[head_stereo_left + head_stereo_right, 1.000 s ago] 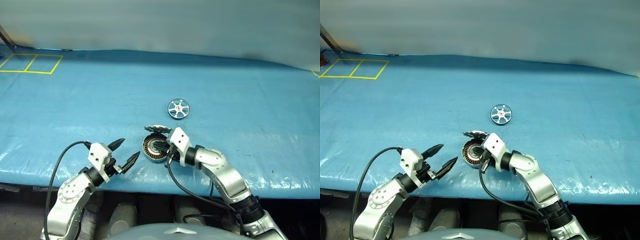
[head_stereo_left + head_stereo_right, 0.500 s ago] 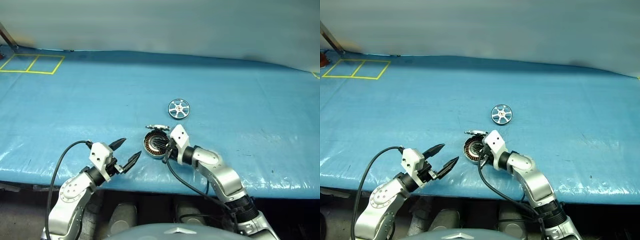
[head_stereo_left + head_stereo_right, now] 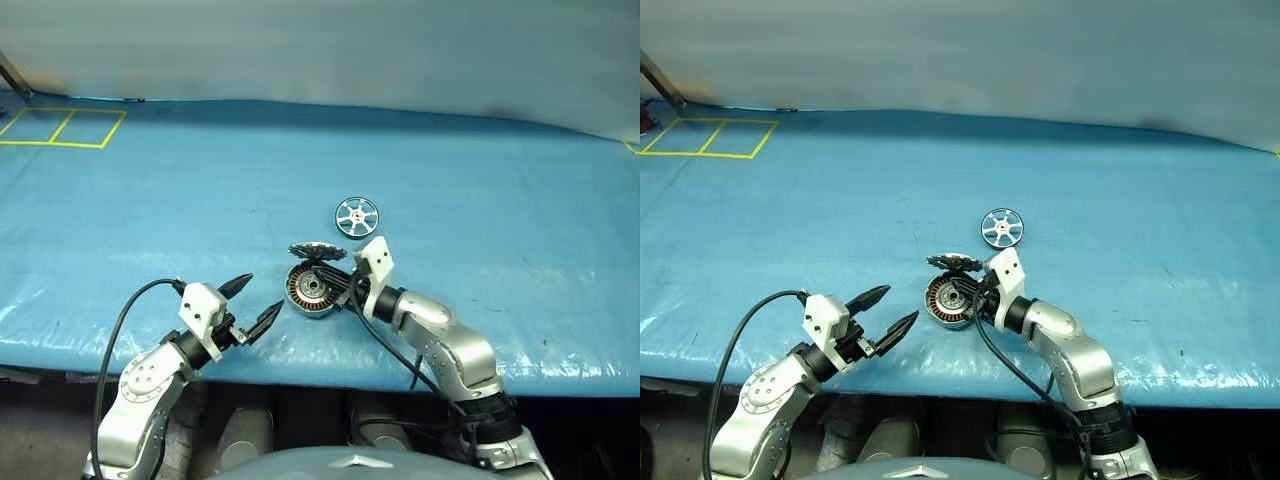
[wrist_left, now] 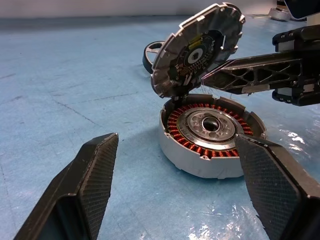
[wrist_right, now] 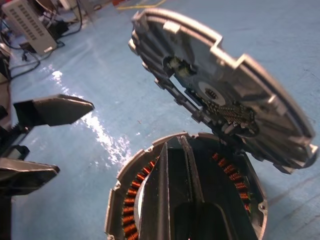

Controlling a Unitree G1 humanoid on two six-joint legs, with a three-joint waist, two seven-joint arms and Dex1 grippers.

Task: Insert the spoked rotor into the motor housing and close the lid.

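Observation:
The motor housing [image 3: 313, 291] lies near the table's front edge, its copper windings [image 4: 186, 141] showing. Its lid [image 3: 317, 251] stands tilted up on the hinge at the far rim, underside [image 4: 197, 47] facing me. My right gripper [image 3: 346, 283] is shut, empty, and reaches in from the right over the housing, its tip against the lid's underside [image 5: 225, 90]. The spoked rotor [image 3: 357, 217] lies flat on the table behind the housing. My left gripper [image 3: 251, 305] is open, empty, just left of the housing and pointing at it.
A blue tarp [image 3: 480, 200] covers the table. Yellow tape squares [image 3: 65, 127] mark its far left corner. The table's front edge [image 3: 300, 365] runs just below both grippers.
My right gripper has rolled and shifted to the housing's right side, uncovering the windings. The lid has stayed tilted up. The left gripper has stayed still.

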